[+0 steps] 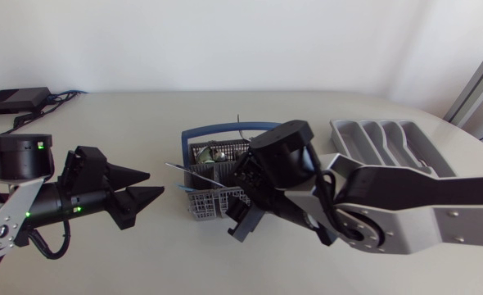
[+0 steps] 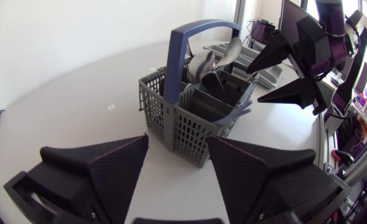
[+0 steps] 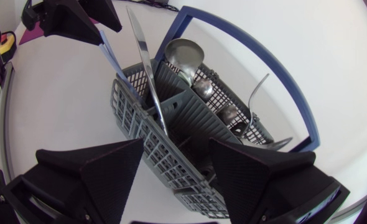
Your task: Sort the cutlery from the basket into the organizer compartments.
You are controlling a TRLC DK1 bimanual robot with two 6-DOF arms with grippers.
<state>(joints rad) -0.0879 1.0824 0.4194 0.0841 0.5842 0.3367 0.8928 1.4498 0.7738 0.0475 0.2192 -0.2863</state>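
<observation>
A grey mesh basket (image 1: 213, 192) with a blue handle (image 1: 217, 129) stands mid-table. In it are a knife (image 3: 147, 74), a blue-handled piece (image 3: 112, 59), a spoon (image 3: 183, 53) and a fork (image 3: 255, 99), all leaning upright. My right gripper (image 1: 235, 201) hangs over the basket's near end, open, with the basket wall (image 3: 171, 134) just ahead of its fingers and nothing held. To the left of the basket (image 2: 190, 112) my left gripper (image 1: 156, 183) points at it, open and empty. The grey organizer (image 1: 389, 143) lies at the back right; its compartments look empty.
A black box (image 1: 16, 100) with cables sits at the far left back corner. My right arm (image 1: 405, 213) stretches across the front right of the table, in front of the organizer.
</observation>
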